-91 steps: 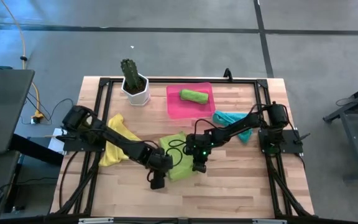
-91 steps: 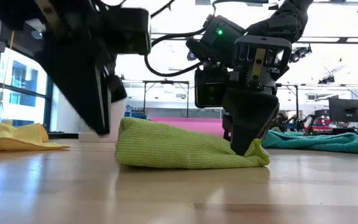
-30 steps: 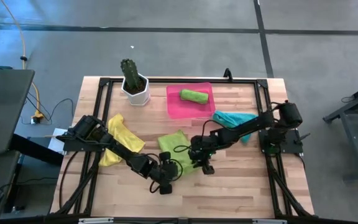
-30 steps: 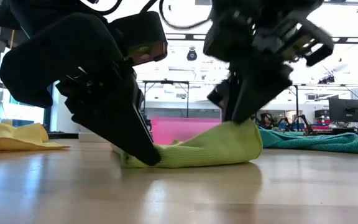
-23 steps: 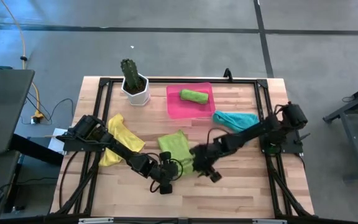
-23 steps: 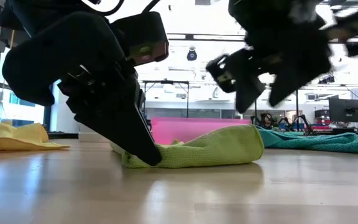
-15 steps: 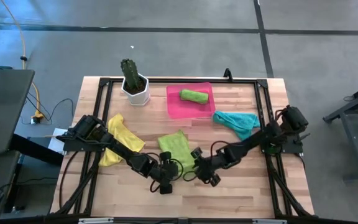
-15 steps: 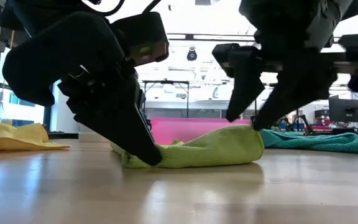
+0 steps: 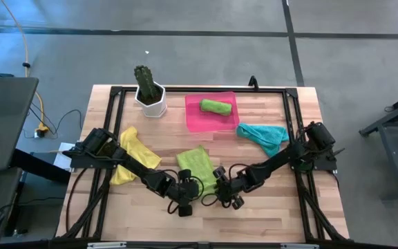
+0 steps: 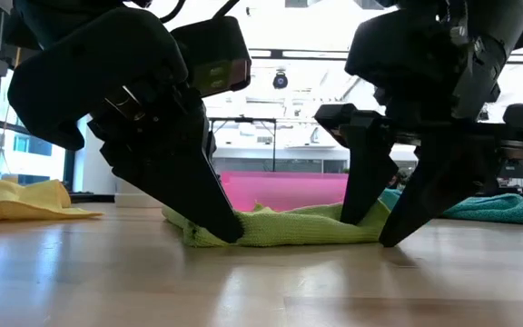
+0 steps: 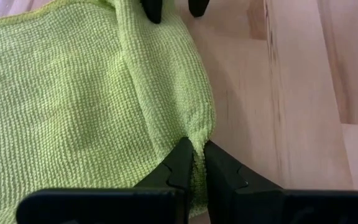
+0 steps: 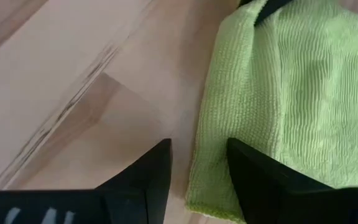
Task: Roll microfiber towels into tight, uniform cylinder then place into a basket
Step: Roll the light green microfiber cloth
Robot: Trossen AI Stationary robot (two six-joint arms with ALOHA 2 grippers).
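Note:
A lime green microfiber towel lies spread on the table's middle, a ridge of cloth running along its near edge. My left gripper is shut on that edge's left end. My right gripper stands open at the right end. One of its fingers is over the bare wood and the other over the cloth, the towel's folded edge between them. A rolled lime towel lies in the pink basket. My left gripper pinches a small ridge of cloth at the towel's near corner between its two fingertips. It slants down from the table's left. The rest of the towel lies slack on the table. My right gripper: I cannot tell whether its open fingers touch the towel.
A yellow towel lies crumpled at the left under my left arm, and a teal towel at the right beside my right arm. A white pot with a cactus stands at the far left, next to the basket. Bare wood lies along the near edge.
My right gripper has come off the towel's raised right end, swung toward the near edge, rolled about its own line, and come with open fingers to the towel's near right corner. The towel's humped left end has dropped lower. My left gripper has moved down and closed.

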